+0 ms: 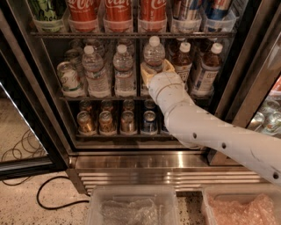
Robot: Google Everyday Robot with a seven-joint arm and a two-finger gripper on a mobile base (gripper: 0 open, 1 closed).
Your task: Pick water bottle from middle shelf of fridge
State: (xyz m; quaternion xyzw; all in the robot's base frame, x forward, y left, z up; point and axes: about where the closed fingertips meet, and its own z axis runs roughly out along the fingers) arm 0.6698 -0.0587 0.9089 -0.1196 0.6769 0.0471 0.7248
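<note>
The fridge (pixel 35 92) stands open in front of me. Its middle shelf (pixel 72 98) holds three clear water bottles with white caps and brown tea bottles (pixel 181 61) to their right. My gripper (pixel 157 69) reaches into the shelf on the white arm and is shut on the right-most water bottle (pixel 154 55). Its yellowish fingers (pixel 148 75) sit on either side of the bottle's lower body. This bottle stands a little higher than the two other water bottles (pixel 94 70) to its left. My wrist hides its base.
A tilted can (pixel 69 77) sits at the shelf's left end. Red, green and blue cans fill the rack above, small cans (pixel 105 121) the rack below. A steel grille (pixel 167 176), two clear bins (pixel 131 206) and a black cable (pixel 52 193) lie below.
</note>
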